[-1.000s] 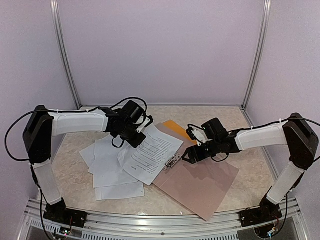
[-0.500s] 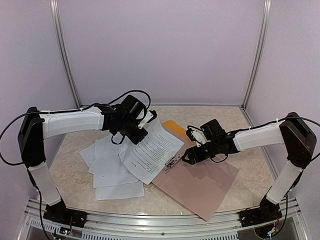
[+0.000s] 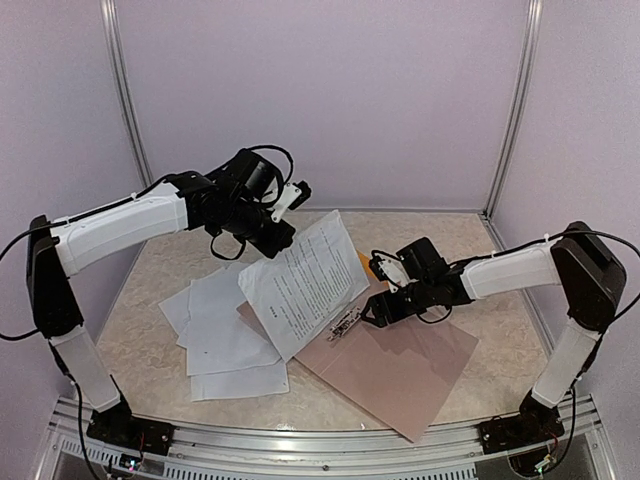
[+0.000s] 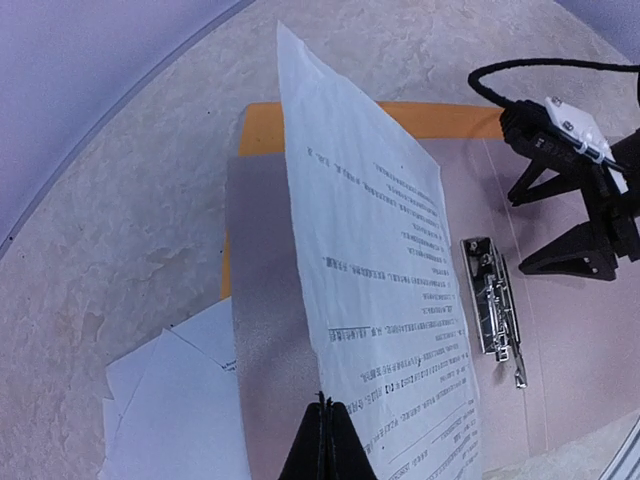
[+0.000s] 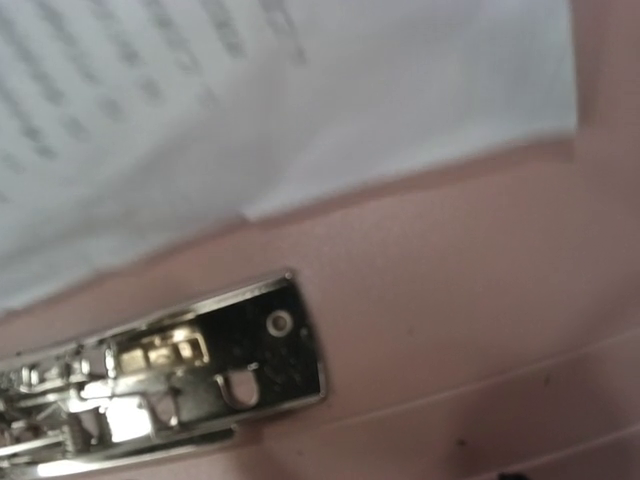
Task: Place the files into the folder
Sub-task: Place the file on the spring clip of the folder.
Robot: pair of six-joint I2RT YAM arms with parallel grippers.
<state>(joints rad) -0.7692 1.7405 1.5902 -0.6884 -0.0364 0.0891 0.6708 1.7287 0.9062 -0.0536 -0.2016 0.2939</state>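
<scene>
The left hand [image 3: 279,236] is clamped on an edge of one sheet [image 3: 305,280], holding it tilted above the open folder [image 4: 420,118] — the other files [image 3: 225,340] lie fanned on the marbled worktop [image 3: 470,240] at the left. The right hand [image 3: 376,314], fingers apart, hovers just beside the folder's metal clip [image 4: 490,295]. Lilac walls [image 3: 320,100] close the far side and both flanks — bare worktop shows along the far edge.

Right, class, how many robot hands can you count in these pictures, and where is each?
2. The left hand, at the back left, is shut on a printed sheet, holding it up at a tilt. The right hand hangs open close to the metal clip, right of that sheet.
</scene>
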